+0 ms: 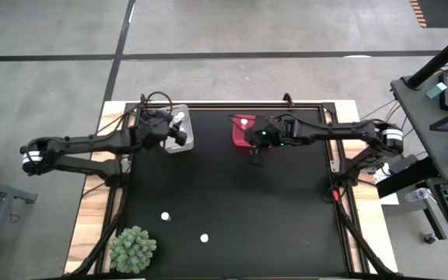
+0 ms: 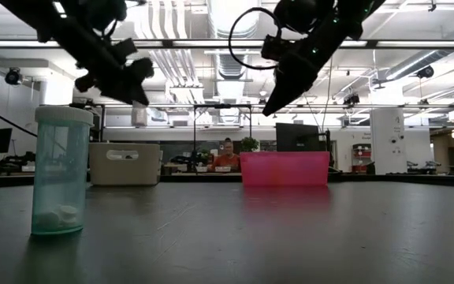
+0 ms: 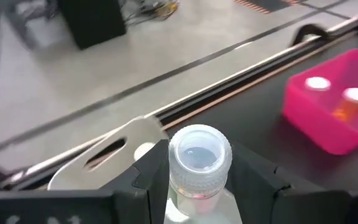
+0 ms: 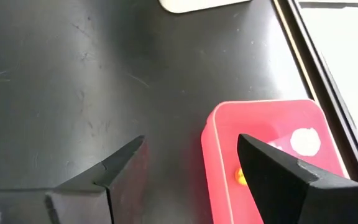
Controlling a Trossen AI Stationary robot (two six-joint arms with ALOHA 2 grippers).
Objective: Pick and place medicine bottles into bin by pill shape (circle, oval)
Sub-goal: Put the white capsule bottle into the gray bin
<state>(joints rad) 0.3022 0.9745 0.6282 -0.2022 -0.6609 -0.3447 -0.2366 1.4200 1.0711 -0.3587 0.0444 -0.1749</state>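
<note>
My left gripper [image 1: 179, 124] hangs over the whitish-clear bin [image 1: 180, 140] at the table's far left, shut on a clear medicine bottle [image 3: 199, 163] with a pale round cap. My right gripper [image 1: 255, 148] hovers open with nothing between its fingers, above the near edge of the red bin [image 4: 263, 152]. Bottles [image 3: 357, 95] stand upright in the red bin. Two more bottles [image 1: 165, 216] [image 1: 204, 237] stand on their bases on the black tabletop near the front. The low view shows one of them close up, a teal bottle [image 2: 57, 170] with pills at its bottom. My left gripper pinches the bottle's body just under the cap [image 3: 194, 194] between its two fingers, one on each side. The fingers slant downward toward the table's far edge. The bottle is lifted clear, above the clear bin, with its cap end pointing back toward the gripper.
A green spiky plant [image 1: 133, 249] sits at the table's near left corner. The black tabletop [image 1: 232, 202] between the bins and the two loose bottles is bare. A raised frame [image 1: 341, 155] runs along the table's edges. A person [image 2: 227, 160] sits far behind the table.
</note>
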